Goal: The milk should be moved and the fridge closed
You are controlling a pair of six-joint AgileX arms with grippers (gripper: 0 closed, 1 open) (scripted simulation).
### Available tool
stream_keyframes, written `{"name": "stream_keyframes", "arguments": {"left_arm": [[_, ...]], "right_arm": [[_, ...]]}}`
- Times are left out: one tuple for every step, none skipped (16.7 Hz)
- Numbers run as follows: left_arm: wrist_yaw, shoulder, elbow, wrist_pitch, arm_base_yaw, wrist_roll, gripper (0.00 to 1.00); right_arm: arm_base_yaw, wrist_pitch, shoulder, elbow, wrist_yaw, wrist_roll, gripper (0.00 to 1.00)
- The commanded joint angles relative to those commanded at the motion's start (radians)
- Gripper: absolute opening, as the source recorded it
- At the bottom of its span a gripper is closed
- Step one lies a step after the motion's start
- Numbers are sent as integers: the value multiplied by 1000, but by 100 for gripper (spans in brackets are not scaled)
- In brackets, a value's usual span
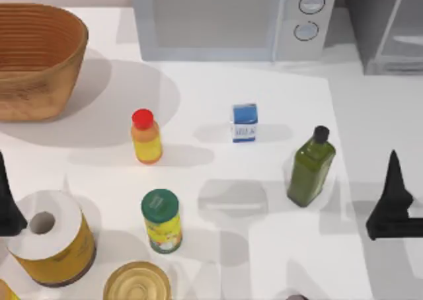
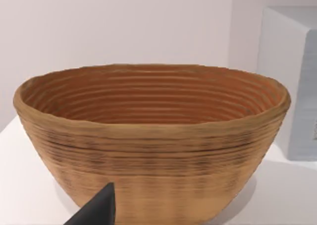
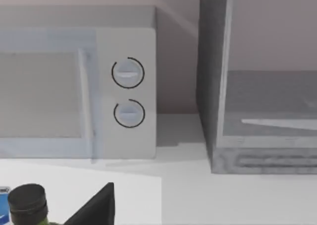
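From above: milk (image 1: 244, 122) upright mid-table — small carton, blue top, white front with blue lettering — between orange bottle (image 1: 146, 137) and green bottle (image 1: 310, 167). Fridge (image 1: 386, 26) at the back right corner. Left gripper (image 1: 8, 201) at the left edge, right gripper (image 1: 391, 204) at the right edge — finger state impossible to tell.

Left wrist: basket (image 2: 151, 138).

Right wrist: microwave (image 3: 79, 86) beside the fridge.

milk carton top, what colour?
Blue top on the milk carton, white front with blue lettering; clearest in the top view.
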Motion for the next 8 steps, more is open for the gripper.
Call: {"name": "stream_keyframes", "arguments": {"left_arm": [[0,0,0,0,0,0,100],[0,0,0,0,0,0,100],[0,0,0,0,0,0,100],[0,0,0,0,0,0,100],[0,0,0,0,0,0,100],[0,0,0,0,0,0,100],[0,0,0,0,0,0,100],[0,0,0,0,0,0,100]], "right_arm": [[0,0,0,0,0,0,100],[0,0,0,0,0,0,100],[-3,-3,-3,0,-2,0,100],[-3,-3,-2,0,-3,0,100],[-3,-3,5,11,-8,3,100],[-4,-4,19,33,-18,8,100],[-5,-8,41,65,-32,14,100],[-8,-14,70,106,-49,21,100]]}}
